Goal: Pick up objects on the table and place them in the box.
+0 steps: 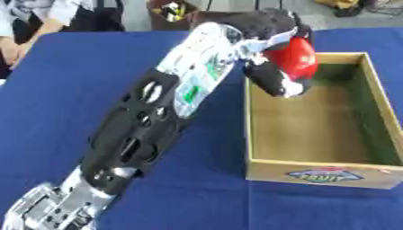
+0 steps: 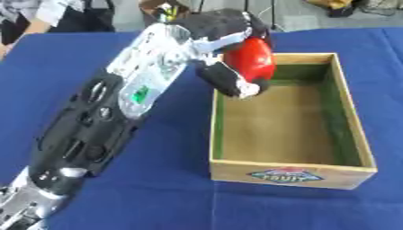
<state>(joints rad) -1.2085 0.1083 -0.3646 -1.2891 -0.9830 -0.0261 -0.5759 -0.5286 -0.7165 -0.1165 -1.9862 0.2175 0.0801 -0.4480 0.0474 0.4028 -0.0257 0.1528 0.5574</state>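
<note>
My left arm reaches diagonally from the lower left across the blue table (image 1: 78, 90). Its black left hand (image 1: 271, 74) hangs over the far left corner of the open cardboard box (image 1: 311, 173), fingers and thumb curled round a shiny red rounded object (image 1: 297, 57). The red object is held above the box's far end, partly hidden by the hand. The box's brown floor shows nothing inside. My right hand appears in neither view.
The box stands at the right of the table, a printed label on its near wall. A person's arm (image 1: 15, 42) shows at the far left edge. A brown container (image 2: 161, 11) with small things stands beyond the table's far edge.
</note>
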